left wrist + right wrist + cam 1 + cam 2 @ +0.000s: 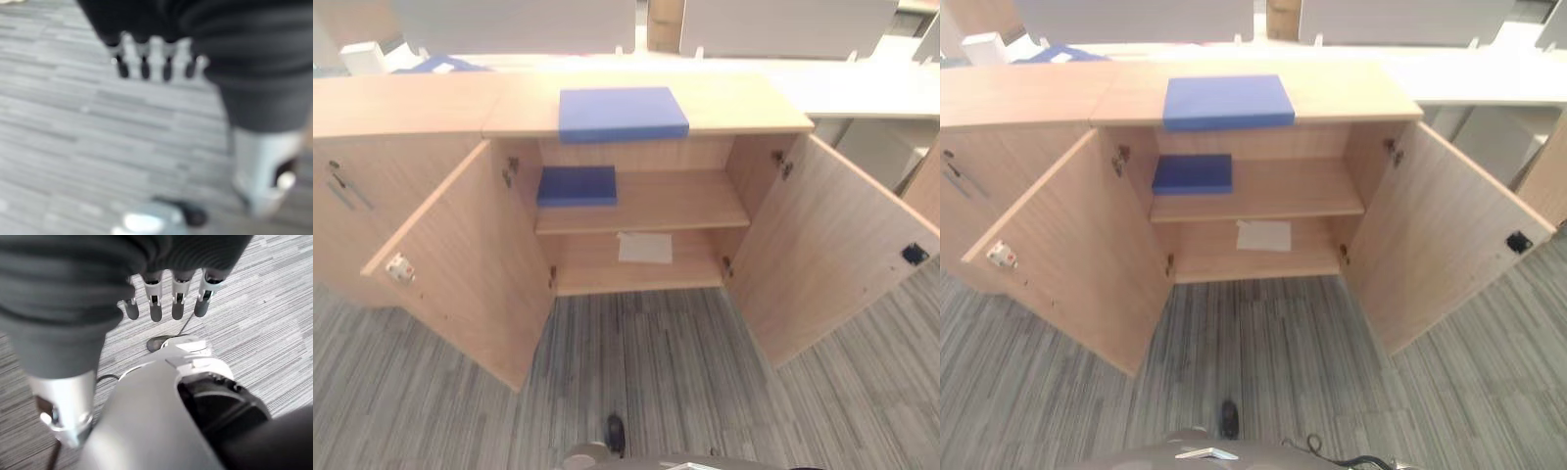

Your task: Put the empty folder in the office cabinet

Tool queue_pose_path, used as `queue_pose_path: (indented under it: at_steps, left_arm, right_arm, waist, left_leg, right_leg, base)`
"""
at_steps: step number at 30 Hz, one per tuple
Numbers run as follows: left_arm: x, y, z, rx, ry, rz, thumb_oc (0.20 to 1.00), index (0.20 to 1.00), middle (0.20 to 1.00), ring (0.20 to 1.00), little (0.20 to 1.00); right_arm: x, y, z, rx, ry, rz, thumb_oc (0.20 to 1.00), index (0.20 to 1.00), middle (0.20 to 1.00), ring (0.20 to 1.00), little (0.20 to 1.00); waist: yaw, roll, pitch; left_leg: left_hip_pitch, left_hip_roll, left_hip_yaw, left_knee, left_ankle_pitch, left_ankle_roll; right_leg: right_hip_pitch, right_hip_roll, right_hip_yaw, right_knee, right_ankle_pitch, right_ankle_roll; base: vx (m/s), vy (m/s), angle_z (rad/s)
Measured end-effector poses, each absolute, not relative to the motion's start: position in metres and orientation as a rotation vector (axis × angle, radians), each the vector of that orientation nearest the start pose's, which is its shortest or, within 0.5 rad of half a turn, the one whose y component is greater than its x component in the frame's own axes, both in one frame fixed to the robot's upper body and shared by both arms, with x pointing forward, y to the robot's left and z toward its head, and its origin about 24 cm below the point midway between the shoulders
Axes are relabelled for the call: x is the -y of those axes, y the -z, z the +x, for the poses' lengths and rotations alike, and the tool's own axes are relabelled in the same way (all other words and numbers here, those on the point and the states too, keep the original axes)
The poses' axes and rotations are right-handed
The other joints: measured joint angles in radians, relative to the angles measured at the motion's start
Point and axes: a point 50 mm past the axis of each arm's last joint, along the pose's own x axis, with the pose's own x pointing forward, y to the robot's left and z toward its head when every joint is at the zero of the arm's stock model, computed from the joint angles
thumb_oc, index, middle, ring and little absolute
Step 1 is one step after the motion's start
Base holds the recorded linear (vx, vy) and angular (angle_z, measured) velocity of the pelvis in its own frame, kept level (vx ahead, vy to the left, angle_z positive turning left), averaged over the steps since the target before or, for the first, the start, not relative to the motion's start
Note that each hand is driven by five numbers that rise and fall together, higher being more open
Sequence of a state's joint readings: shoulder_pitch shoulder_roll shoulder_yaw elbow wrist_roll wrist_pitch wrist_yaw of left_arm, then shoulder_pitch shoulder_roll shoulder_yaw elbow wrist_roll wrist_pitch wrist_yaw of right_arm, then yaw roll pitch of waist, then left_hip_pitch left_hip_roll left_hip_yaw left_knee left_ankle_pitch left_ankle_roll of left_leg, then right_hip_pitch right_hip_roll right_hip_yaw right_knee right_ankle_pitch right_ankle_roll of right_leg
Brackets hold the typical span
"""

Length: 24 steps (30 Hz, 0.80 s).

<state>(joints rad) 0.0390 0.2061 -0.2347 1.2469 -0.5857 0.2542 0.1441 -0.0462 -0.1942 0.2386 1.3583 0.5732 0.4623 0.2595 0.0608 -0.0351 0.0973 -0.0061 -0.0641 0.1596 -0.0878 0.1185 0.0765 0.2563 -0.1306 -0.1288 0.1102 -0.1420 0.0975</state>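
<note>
Both doors of the light wooden office cabinet [646,201] stand wide; a flat blue folder [621,114] overhangs its top's near edge, another blue folder [577,185] lies left on the upper shelf. Left hand [154,58] and right hand [166,298] hang relaxed, empty.

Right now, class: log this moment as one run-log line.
cabinet: both doors open | folder on top | second folder on upper shelf | paper sheet on lower shelf | left hand: open, empty | right hand: open, empty

Head stereo pair looking down at the open cabinet [646,201] at twelve o'clock, sharing it almost entirely, both wrist cameras close, facing grey carpet [274,308]
</note>
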Motion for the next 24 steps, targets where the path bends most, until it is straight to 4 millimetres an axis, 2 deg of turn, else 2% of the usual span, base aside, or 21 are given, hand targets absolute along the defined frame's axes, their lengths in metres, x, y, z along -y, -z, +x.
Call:
queue_pose_path:
  at_steps: [1, 2, 3, 4, 5, 6, 7, 8, 10, 11, 12, 13, 14, 15, 18, 19, 21, 22, 23, 24]
  left_arm:
    - [-0.223, 0.171, 0.048, -1.518, -0.398, -0.077, 1.000, 1.000, 1.000, 1.000, 1.000]
    - [-0.224, 0.171, 0.052, -1.512, -0.389, -0.064, 1.000, 1.000, 1.000, 1.000, 1.000]
    - [-0.222, 0.171, 0.055, -1.512, -0.376, -0.060, 1.000, 1.000, 1.000, 1.000, 1.000]
    - [-0.222, 0.171, 0.055, -1.512, -0.376, -0.060, 1.000, 1.000, 1.000, 1.000, 1.000]
    - [-0.220, 0.172, 0.050, -1.530, -0.363, -0.047, 1.000, 1.000, 1.000, 1.000, 1.000]
    - [-0.220, 0.172, 0.047, -1.546, -0.360, -0.035, 1.000, 1.000, 1.000, 1.000, 1.000]
    - [-0.220, 0.172, 0.049, -1.542, -0.349, -0.022, 1.000, 1.000, 1.000, 1.000, 1.000]
    - [-0.220, 0.173, 0.045, -1.550, -0.348, -0.016, 1.000, 1.000, 1.000, 1.000, 1.000]
    - [-0.221, 0.172, 0.044, -1.554, -0.344, -0.004, 1.000, 1.000, 1.000, 1.000, 1.000]
    - [-0.223, 0.172, 0.045, -1.552, -0.348, 0.000, 1.000, 1.000, 1.000, 1.000, 1.000]
    - [-0.224, 0.171, 0.047, -1.546, -0.356, -0.007, 1.000, 1.000, 1.000, 1.000, 1.000]
    - [-0.225, 0.171, 0.047, -1.544, -0.365, -0.017, 1.000, 1.000, 1.000, 1.000, 1.000]
    - [-0.225, 0.171, 0.046, -1.551, -0.364, -0.009, 1.000, 1.000, 1.000, 1.000, 1.000]
    - [-0.224, 0.172, 0.045, -1.557, -0.361, -0.011, 1.000, 1.000, 1.000, 1.000, 1.000]
    - [-0.222, 0.173, 0.027, -1.606, -0.369, -0.018, 1.000, 1.000, 1.000, 1.000, 1.000]
    - [-0.222, 0.173, 0.023, -1.614, -0.373, -0.020, 1.000, 1.000, 1.000, 1.000, 1.000]
    - [-0.223, 0.174, 0.007, -1.651, -0.386, -0.019, 1.000, 1.000, 1.000, 1.000, 1.000]
    - [-0.225, 0.173, 0.001, -1.662, -0.401, -0.023, 1.000, 1.000, 1.000, 1.000, 1.000]
    - [-0.225, 0.173, -0.003, -1.670, -0.400, -0.020, 1.000, 1.000, 1.000, 1.000, 1.000]
    - [-0.216, 0.175, -0.007, -1.681, -0.384, -0.039, 1.000, 1.000, 1.000, 1.000, 1.000]
  right_arm:
    - [0.182, 0.172, 0.044, -1.679, 0.085, 0.480, 1.000, 1.000, 1.000, 1.000, 1.000]
    - [0.180, 0.172, 0.049, -1.664, 0.091, 0.494, 1.000, 1.000, 1.000, 1.000, 1.000]
    - [0.185, 0.171, 0.051, -1.655, 0.102, 0.489, 1.000, 1.000, 1.000, 1.000, 1.000]
    - [0.185, 0.171, 0.051, -1.655, 0.102, 0.489, 1.000, 1.000, 1.000, 1.000, 1.000]
    - [0.191, 0.170, 0.057, -1.631, 0.113, 0.463, 1.000, 1.000, 1.000, 1.000, 1.000]
    - [0.196, 0.170, 0.057, -1.622, 0.129, 0.458, 1.000, 1.000, 1.000, 1.000, 1.000]
    - [0.200, 0.169, 0.061, -1.595, 0.141, 0.463, 1.000, 1.000, 1.000, 1.000, 1.000]
    - [0.204, 0.168, 0.062, -1.583, 0.162, 0.460, 1.000, 1.000, 1.000, 1.000, 1.000]
    - [0.209, 0.167, 0.066, -1.541, 0.209, 0.508, 1.000, 1.000, 1.000, 1.000, 1.000]
    - [0.207, 0.167, 0.070, -1.521, 0.213, 0.532, 1.000, 1.000, 1.000, 1.000, 1.000]
    - [0.204, 0.167, 0.074, -1.501, 0.202, 0.545, 1.000, 1.000, 1.000, 1.000, 1.000]
    - [0.201, 0.167, 0.073, -1.499, 0.206, 0.566, 1.000, 1.000, 1.000, 1.000, 1.000]
    - [0.199, 0.168, 0.072, -1.504, 0.203, 0.573, 1.000, 1.000, 1.000, 1.000, 1.000]
    - [0.195, 0.168, 0.072, -1.506, 0.195, 0.586, 1.000, 1.000, 1.000, 1.000, 1.000]
    - [0.192, 0.169, 0.069, -1.497, 0.207, 0.631, 1.000, 1.000, 1.000, 1.000, 1.000]
    - [0.192, 0.170, 0.063, -1.511, 0.214, 0.635, 1.000, 1.000, 1.000, 1.000, 1.000]
    - [0.190, 0.171, 0.052, -1.541, 0.220, 0.643, 1.000, 1.000, 1.000, 1.000, 1.000]
    - [0.188, 0.172, 0.049, -1.552, 0.218, 0.644, 1.000, 1.000, 1.000, 1.000, 1.000]
    - [0.188, 0.172, 0.041, -1.573, 0.226, 0.643, 1.000, 1.000, 1.000, 1.000, 1.000]
    - [0.195, 0.172, 0.037, -1.592, 0.243, 0.616, 1.000, 1.000, 1.000, 1.000, 1.000]
  waist:
    - [-0.002, -0.004, -0.007]
    - [-0.002, 0.008, -0.006]
    - [0.002, 0.017, -0.008]
    - [0.002, 0.017, -0.008]
    - [0.003, 0.038, -0.012]
    - [-0.001, 0.046, -0.007]
    - [-0.003, 0.058, 0.000]
    - [-0.003, 0.072, 0.000]
    - [-0.023, 0.099, 0.003]
    - [-0.034, 0.098, 0.007]
    - [-0.050, 0.083, 0.016]
    - [-0.052, 0.067, 0.012]
    - [-0.053, 0.059, 0.010]
    - [-0.058, 0.044, 0.017]
    - [-0.081, 0.024, 0.010]
    - [-0.074, 0.016, 0.007]
    - [-0.072, -0.003, -0.009]
    - [-0.072, -0.018, -0.019]
    - [-0.069, -0.019, -0.022]
    - [-0.071, 0.005, -0.032]
  left_leg:
    - [0.003, -0.008, -0.007, 0.000, -0.007, 0.028]
    - [0.009, -0.009, -0.011, 0.001, -0.006, 0.047]
    - [0.022, -0.011, -0.010, 0.000, -0.021, 0.048]
    - [0.022, -0.011, -0.010, 0.000, -0.021, 0.048]
    - [0.042, -0.032, -0.010, 0.000, -0.042, 0.067]
    - [0.064, -0.040, -0.012, 0.000, -0.052, 0.081]
    - [0.083, -0.046, -0.014, 0.000, -0.061, 0.091]
    - [0.096, -0.047, -0.018, 0.002, -0.070, 0.096]
    - [0.097, -0.026, -0.047, 0.010, -0.067, 0.085]
    - [0.096, -0.022, -0.056, 0.010, -0.063, 0.079]
    - [0.103, -0.022, -0.067, 0.010, -0.077, 0.048]
    - [0.112, -0.025, -0.068, 0.006, -0.093, 0.014]
    - [0.117, -0.026, -0.072, 0.001, -0.109, 0.007]
    - [0.122, -0.030, -0.075, 0.000, -0.116, 0.017]
    - [0.149, -0.027, -0.097, 0.000, -0.123, 0.026]
    - [0.164, -0.024, -0.098, 0.000, -0.136, 0.025]
    - [0.181, -0.023, -0.112, 0.001, -0.153, 0.000]
    - [0.191, -0.024, -0.117, 0.011, -0.152, -0.007]
    - [0.194, -0.021, -0.118, 0.011, -0.146, -0.016]
    - [0.205, 0.022, -0.112, 0.012, -0.144, -0.047]
  right_leg:
    - [-0.018, -0.001, -0.026, 0.050, 0.015, 0.013]
    - [-0.048, -0.017, -0.056, 0.127, 0.013, 0.018]
    - [-0.084, -0.033, -0.082, 0.221, 0.015, 0.021]
    - [-0.084, -0.033, -0.082, 0.221, 0.015, 0.021]
    - [-0.177, -0.093, -0.116, 0.449, 0.035, 0.032]
    - [-0.218, -0.124, -0.118, 0.550, 0.064, 0.044]
    - [-0.262, -0.166, -0.139, 0.640, 0.059, 0.034]
    - [-0.288, -0.184, -0.151, 0.635, 0.009, 0.022]
    - [-0.328, -0.165, -0.160, 0.393, -0.005, 0.017]
    - [-0.348, -0.159, -0.155, 0.280, 0.015, 0.036]
    - [-0.373, -0.156, -0.134, 0.147, 0.067, 0.057]
    - [-0.383, -0.155, -0.119, 0.077, 0.104, 0.072]
    - [-0.379, -0.136, -0.097, -0.030, 0.144, 0.089]
    - [-0.386, -0.126, -0.072, -0.135, 0.204, 0.100]
    - [-0.372, -0.106, -0.063, -0.129, 0.242, 0.084]
    - [-0.350, -0.095, -0.064, -0.125, 0.241, 0.082]
    - [-0.296, -0.072, -0.066, -0.139, 0.247, 0.075]
    - [-0.262, -0.062, -0.060, -0.161, 0.261, 0.057]
    - [-0.248, -0.052, -0.047, -0.192, 0.316, 0.012]
    - [-0.231, -0.011, -0.045, -0.194, 0.304, -0.015]
  base:
    - [0.21, 0.186, 0.14]
    - [0.20, 0.193, 0.20]
    - [0.15, 0.112, 0.14]
    - [0.15, 0.145, 0.05]
    - [0.15, 0.068, 0.07]
    - [0.21, 0.018, 0.03]
    - [0.11, -0.122, -0.03]
    - [0.08, -0.167, -0.02]
    - [0.08, -0.202, 0.30]
    - [0.23, -0.434, 0.61]
    - [0.22, -0.369, 0.51]
    - [0.28, -0.433, 0.39]
    - [0.18, -0.194, 0.25]
    - [0.22, -0.240, 0.32]
    - [0.18, -0.191, 0.43]
    - [0.28, -0.283, 0.23]
    - [0.22, -0.213, 0.11]
    - [0.11, -0.122, 0.12]
    - [0.14, -0.159, 0.08]
    - [0.14, -0.177, 0.00]
